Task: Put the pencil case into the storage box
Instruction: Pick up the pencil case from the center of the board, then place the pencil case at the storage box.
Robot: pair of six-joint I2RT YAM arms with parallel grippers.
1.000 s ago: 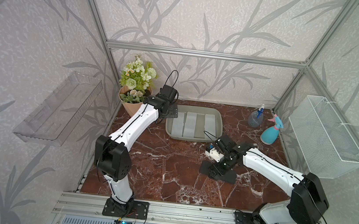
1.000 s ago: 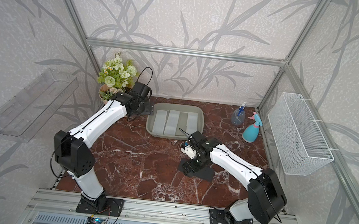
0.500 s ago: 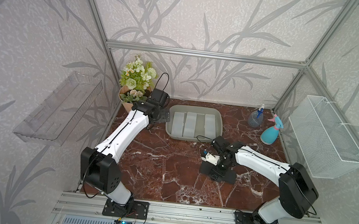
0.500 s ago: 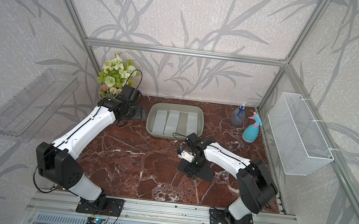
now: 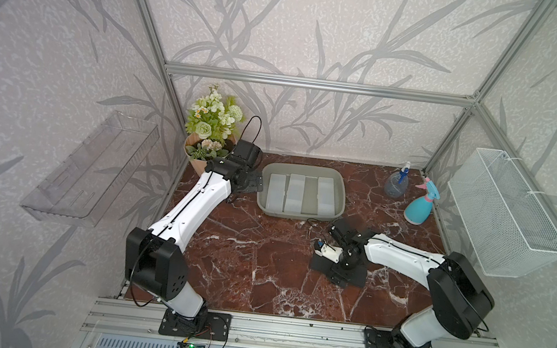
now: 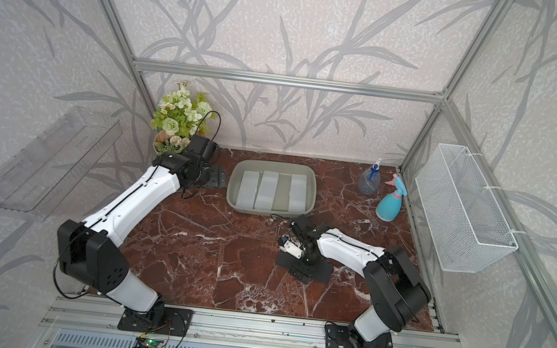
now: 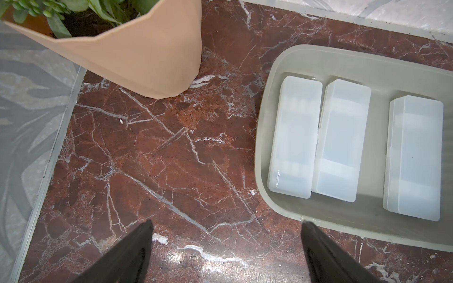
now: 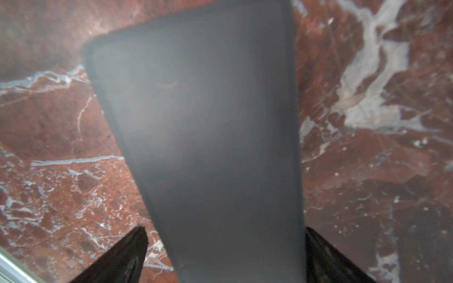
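The pencil case (image 8: pixel 208 122) is seen as a flat, dark grey, matte oblong with rounded corners and a thin raised edge. Nothing printed on it can be made out. It lies flat on the red-brown marble table (image 5: pixel 241 267). In both top views it is found at about 4 o'clock from the table's middle and at about 5 o'clock from the storage box (image 5: pixel 297 215), apart from it and outside it.

The right gripper (image 8: pixel 224 232) is held low over the pencil case with its jaws spread wide, one finger to each side of the case's width. A narrow strip of table shows between one finger and the case's edge, while the other finger sits right at the opposite edge. No grip is seen.

The storage box, a shallow grey-green tub with rounded corners, is placed at 12 o'clock near the back wall. Three frosted cases (image 7: pixel 294 137) are laid in it side by side, with a bare strip of the box floor between the middle one and the one at its 3 o'clock.

The left gripper (image 7: pixel 226 223) is held wide open and unloaded at 9 o'clock of the box, just beside its rim. A flower pot (image 7: pixel 137 54) stands at 10 o'clock of the box.
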